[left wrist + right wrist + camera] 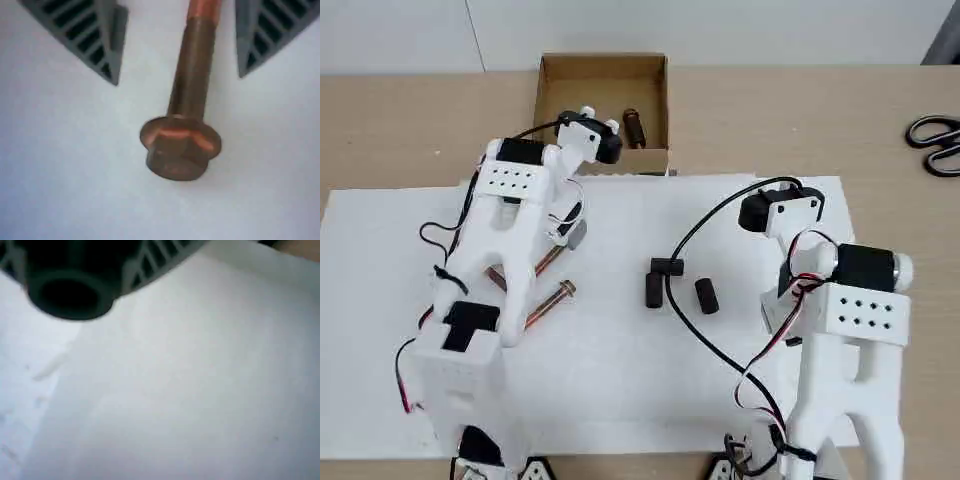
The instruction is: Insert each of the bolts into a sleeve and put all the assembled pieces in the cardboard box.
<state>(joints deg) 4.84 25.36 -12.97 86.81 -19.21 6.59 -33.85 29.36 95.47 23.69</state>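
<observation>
Bolt (182,145) lengthwise between left gripper (176,78) fingers (95,30)

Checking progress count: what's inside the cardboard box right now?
One dark piece lies in the cardboard box, by its near wall. The left arm covers the near left corner; anything there is hidden.

Two white arms are standing side by side. The left arm (505,235) is leaning far forward from its base, with its wrist angling down. The left gripper (177,70) is pointing downward, its grey ribbed fingers (100,40) sitting wide apart. The right arm (845,320) is standing more upright and bending at the elbow, its wrist (782,212) facing inward toward the other arm. The right gripper (105,265) is clamping a black sleeve (70,295) beside one ribbed finger (155,260).
</observation>
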